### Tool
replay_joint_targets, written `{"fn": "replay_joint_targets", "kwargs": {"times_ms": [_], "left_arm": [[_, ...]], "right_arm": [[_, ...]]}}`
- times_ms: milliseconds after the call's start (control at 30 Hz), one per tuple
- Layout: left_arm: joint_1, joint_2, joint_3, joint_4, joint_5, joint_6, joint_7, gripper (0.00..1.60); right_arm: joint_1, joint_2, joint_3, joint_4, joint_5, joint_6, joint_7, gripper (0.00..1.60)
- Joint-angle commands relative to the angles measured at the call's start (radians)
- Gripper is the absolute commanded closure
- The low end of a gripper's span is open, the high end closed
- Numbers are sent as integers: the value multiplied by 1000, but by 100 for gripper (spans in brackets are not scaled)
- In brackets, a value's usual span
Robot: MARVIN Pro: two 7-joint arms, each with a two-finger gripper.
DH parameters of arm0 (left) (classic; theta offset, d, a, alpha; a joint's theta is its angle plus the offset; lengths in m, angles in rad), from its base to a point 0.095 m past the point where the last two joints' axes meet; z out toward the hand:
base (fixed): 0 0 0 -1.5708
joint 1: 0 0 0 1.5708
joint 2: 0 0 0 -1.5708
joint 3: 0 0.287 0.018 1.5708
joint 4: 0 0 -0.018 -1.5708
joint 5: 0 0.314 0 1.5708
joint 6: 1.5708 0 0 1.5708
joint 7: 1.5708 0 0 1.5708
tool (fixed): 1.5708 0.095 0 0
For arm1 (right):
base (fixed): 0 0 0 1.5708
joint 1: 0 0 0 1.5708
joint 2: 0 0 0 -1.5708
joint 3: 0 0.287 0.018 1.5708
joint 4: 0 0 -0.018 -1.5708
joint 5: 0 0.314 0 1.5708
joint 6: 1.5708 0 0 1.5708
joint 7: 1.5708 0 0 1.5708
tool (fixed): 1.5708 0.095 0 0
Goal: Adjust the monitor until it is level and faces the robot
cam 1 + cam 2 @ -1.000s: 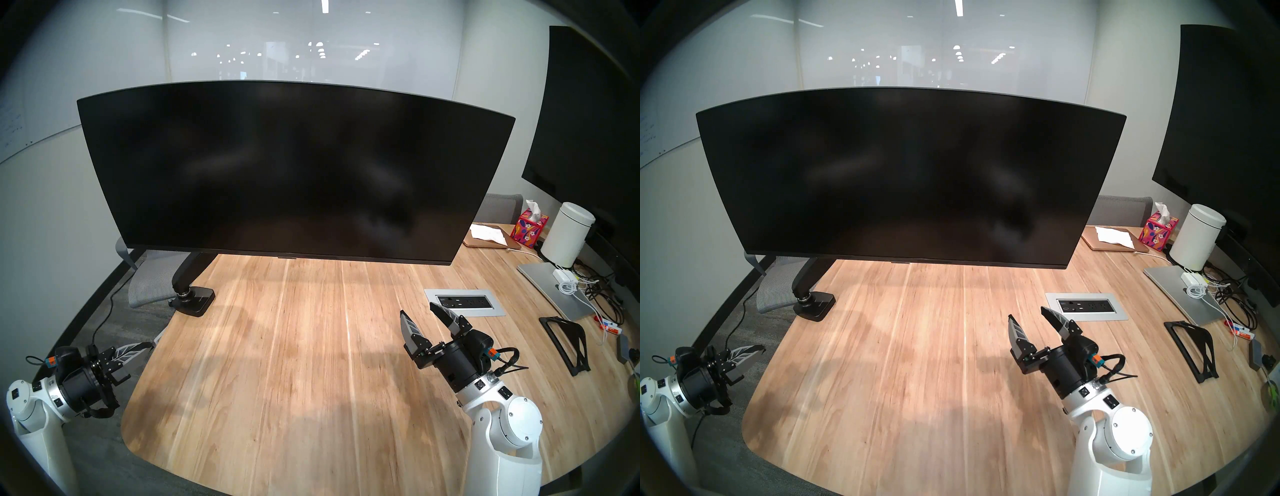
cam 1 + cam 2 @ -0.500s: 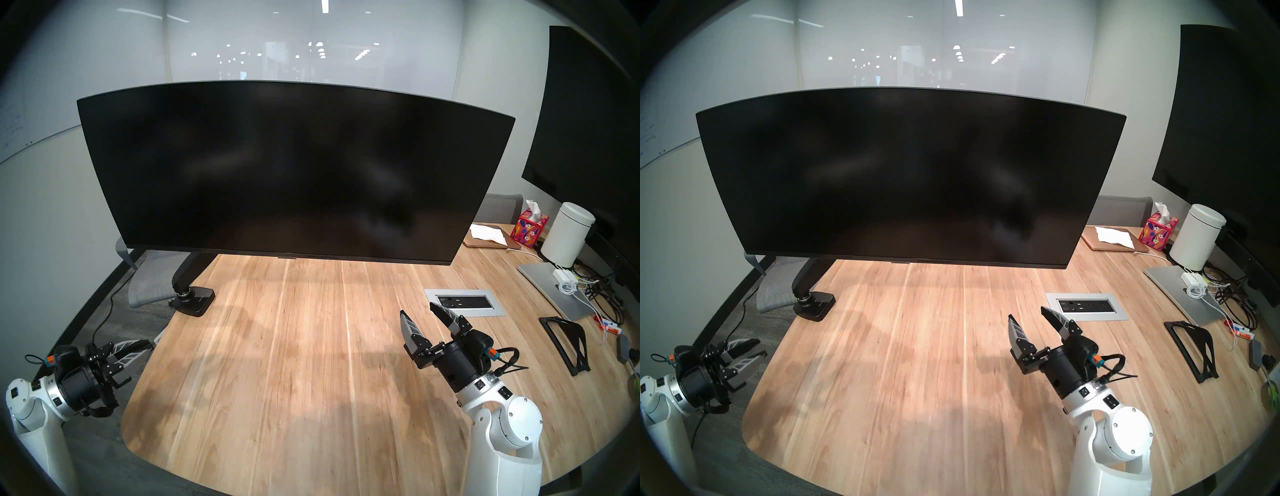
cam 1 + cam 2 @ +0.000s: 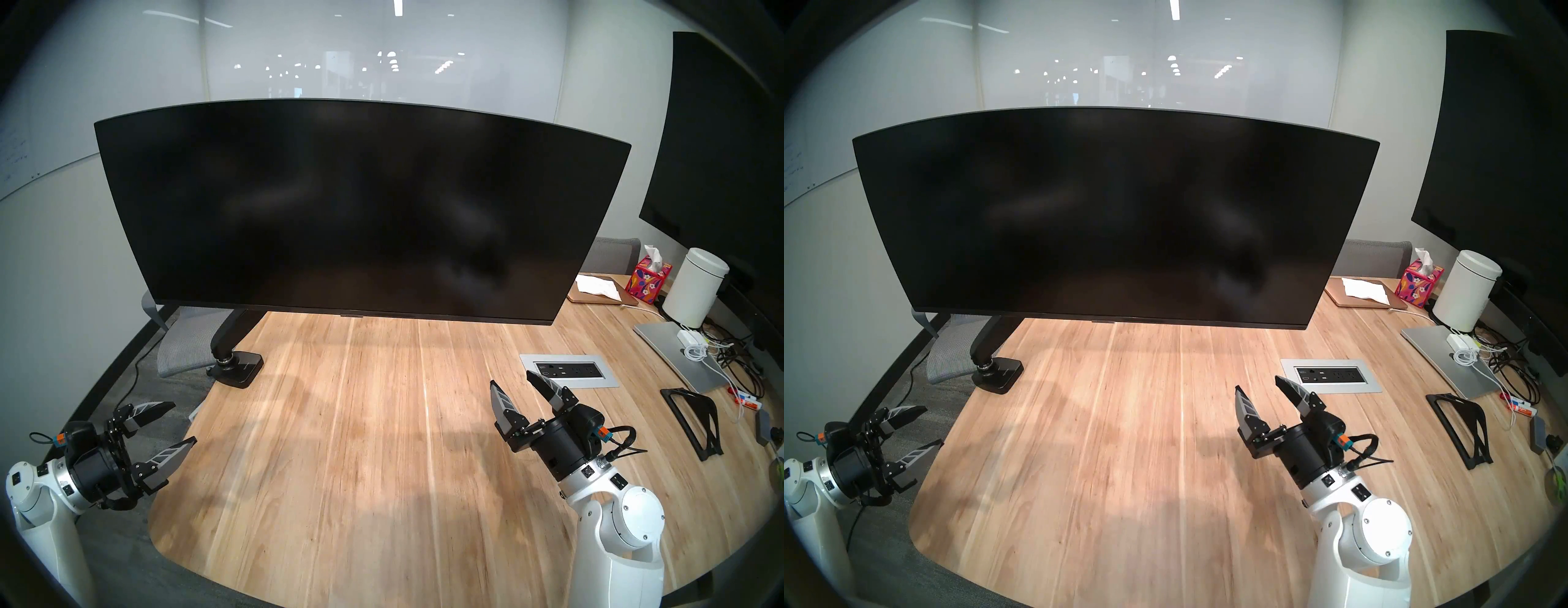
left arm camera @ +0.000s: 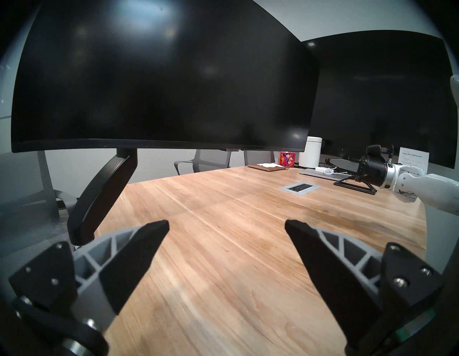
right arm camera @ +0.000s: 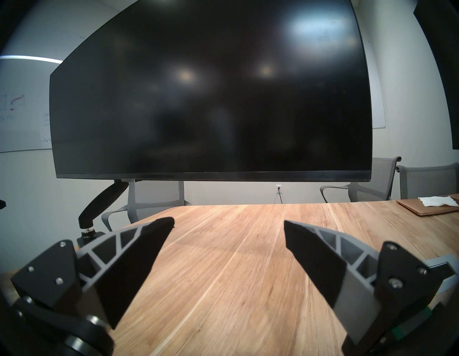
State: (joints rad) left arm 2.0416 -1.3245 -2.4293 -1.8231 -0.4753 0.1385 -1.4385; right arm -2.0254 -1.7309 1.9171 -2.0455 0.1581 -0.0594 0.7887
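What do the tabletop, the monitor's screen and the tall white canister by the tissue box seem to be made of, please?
Tabletop: apparently wood or wood veneer, with plank seams, grain and a satin sheen.
Monitor screen: smooth black panel, semi-matte; it shows only dim, blurred reflections.
White canister: looks like matte-painted metal or plastic, evenly coloured with a lid seam near the top; I cannot tell which.

Glossy white arms [image 3: 623, 526] w/ black, grey-ribbed claws.

Bare wooden table [image 3: 360, 424] lay clear up to the monitor [image 3: 360, 204], with a gap under its lower edge; the mount arm [image 3: 229, 331] blocked the left end.
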Motion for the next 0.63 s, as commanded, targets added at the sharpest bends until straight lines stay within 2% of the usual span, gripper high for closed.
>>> {"fn": "replay_joint_targets", "kwargs": {"times_ms": [0,600], "left_arm": [[1,-1,-5,-6,-3,2,0,0],[-6,-6,-9,-6,5,7,-8,0]], "right_arm": [[5,3,-3,-18,5,2,-2,0],[5,3,-3,-18,5,2,-2,0]]}}
